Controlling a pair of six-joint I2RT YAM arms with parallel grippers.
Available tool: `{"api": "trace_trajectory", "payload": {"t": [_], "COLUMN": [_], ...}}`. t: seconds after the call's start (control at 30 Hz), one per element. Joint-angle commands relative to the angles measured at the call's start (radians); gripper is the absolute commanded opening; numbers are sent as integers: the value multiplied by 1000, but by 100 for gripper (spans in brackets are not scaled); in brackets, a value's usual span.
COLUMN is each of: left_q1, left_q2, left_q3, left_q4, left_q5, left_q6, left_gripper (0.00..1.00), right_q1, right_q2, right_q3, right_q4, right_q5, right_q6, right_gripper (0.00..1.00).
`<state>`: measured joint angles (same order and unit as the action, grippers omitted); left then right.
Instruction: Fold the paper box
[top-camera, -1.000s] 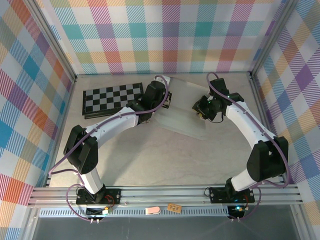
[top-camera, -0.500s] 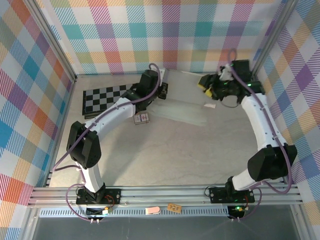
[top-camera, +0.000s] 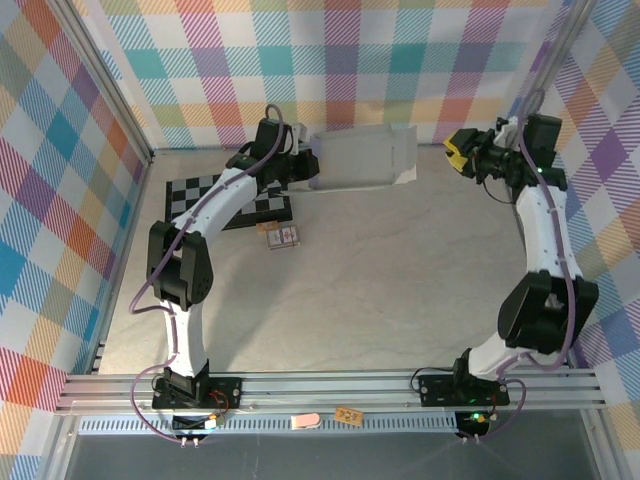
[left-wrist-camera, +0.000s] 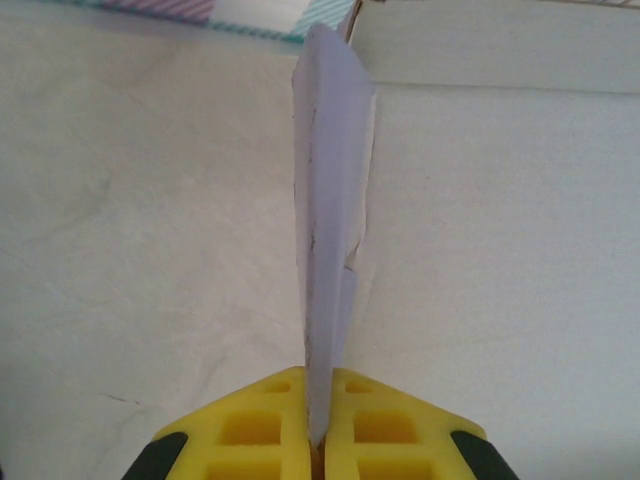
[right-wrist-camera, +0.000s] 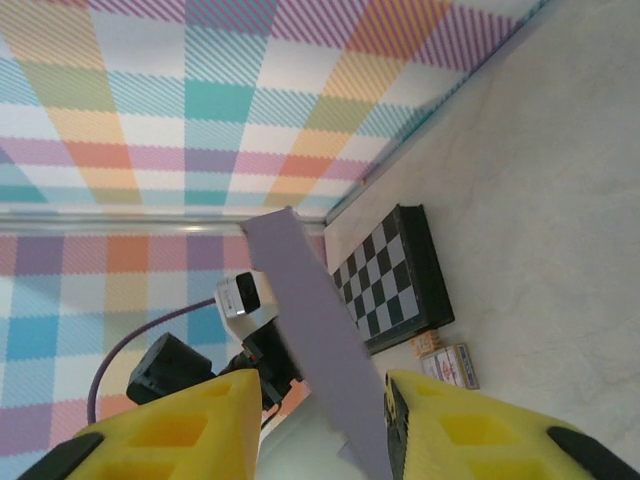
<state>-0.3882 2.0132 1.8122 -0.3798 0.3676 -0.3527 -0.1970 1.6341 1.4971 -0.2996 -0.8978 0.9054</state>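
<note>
Over the plaid-walled table (top-camera: 380, 300), at 12 o'clock, the paper box (top-camera: 360, 158) is pinched by the left claw (left-wrist-camera: 318, 400); the right claw (top-camera: 458, 152), at 2 o'clock, is held spread, apart from it.

paper box (top-camera: 362, 157) right of checkerboard (top-camera: 210, 197), card pack (top-camera: 281, 236) just before checkerboard

I see a pale, marbled table (top-camera: 380, 290) on my feed. A black-and-white checkerboard (top-camera: 188, 192) lies flat near its far left corner. A small patterned card pack (top-camera: 281, 236) sits just beside the board's near right corner.
</note>
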Motion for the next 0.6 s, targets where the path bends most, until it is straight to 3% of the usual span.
{"api": "trace_trajectory", "payload": {"t": [0.0,0.17,0.57], "left_q1": [5,6,5], "left_q2": [2,8,17], "left_q3": [40,42,44], "left_q4": [-18,-14,-21], "left_q5": [108,131,134], "left_q6": [-49,-64,-79], "left_gripper": [0,0,0], "right_q1": [8,46,123], "right_q2": [26,100,125], "right_q3": [-12,88,105], "right_q4": [168,-10,19], "right_q5": [-166,-206,-237], "right_q6": [9,-144,-144], "right_gripper": [38,35,42]}}
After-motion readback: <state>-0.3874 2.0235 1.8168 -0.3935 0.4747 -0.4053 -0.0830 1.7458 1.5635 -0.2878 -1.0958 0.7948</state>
